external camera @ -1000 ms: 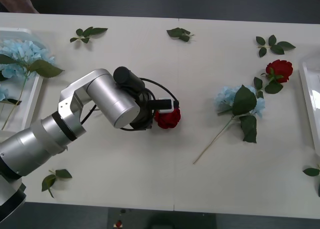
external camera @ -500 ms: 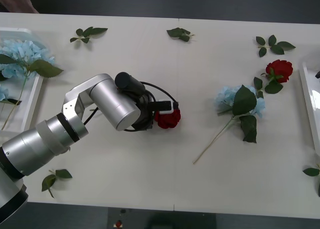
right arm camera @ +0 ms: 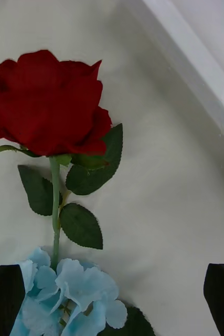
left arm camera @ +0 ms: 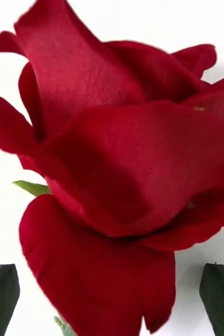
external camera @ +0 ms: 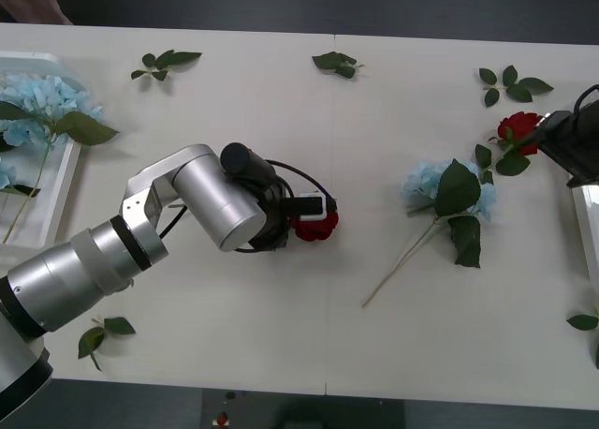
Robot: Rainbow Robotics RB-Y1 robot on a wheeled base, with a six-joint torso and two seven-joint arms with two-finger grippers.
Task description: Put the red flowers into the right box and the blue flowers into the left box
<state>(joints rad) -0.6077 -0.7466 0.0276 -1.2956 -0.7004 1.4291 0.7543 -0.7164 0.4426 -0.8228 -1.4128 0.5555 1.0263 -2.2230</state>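
Observation:
One of the red flowers (external camera: 318, 227) lies at the table's middle, and its bloom (left arm camera: 117, 173) sits just ahead of my left gripper (left arm camera: 112, 310), which is open with a finger on either side. A second red rose (external camera: 518, 126) lies at the right, with my right arm (external camera: 573, 144) beside it. In the right wrist view that rose (right arm camera: 49, 105) is in front of my open right gripper (right arm camera: 112, 304), with a blue flower (right arm camera: 70, 294) close between the fingers. That blue hydrangea (external camera: 440, 187) lies on the table. More blue flowers (external camera: 42, 96) rest in the left box (external camera: 64, 187). The right box (external camera: 582, 197) has its rim (right arm camera: 195, 68) near the rose.
Loose green leaf sprigs lie along the far edge (external camera: 164, 64) (external camera: 337, 64) (external camera: 510, 82), near the front left (external camera: 103, 333) and at the right edge (external camera: 585, 321). The hydrangea's long stem (external camera: 398, 265) runs toward the front.
My right arm has come in from the right edge and now sits next to the right-hand rose. My left arm has edged slightly forward over the middle rose.

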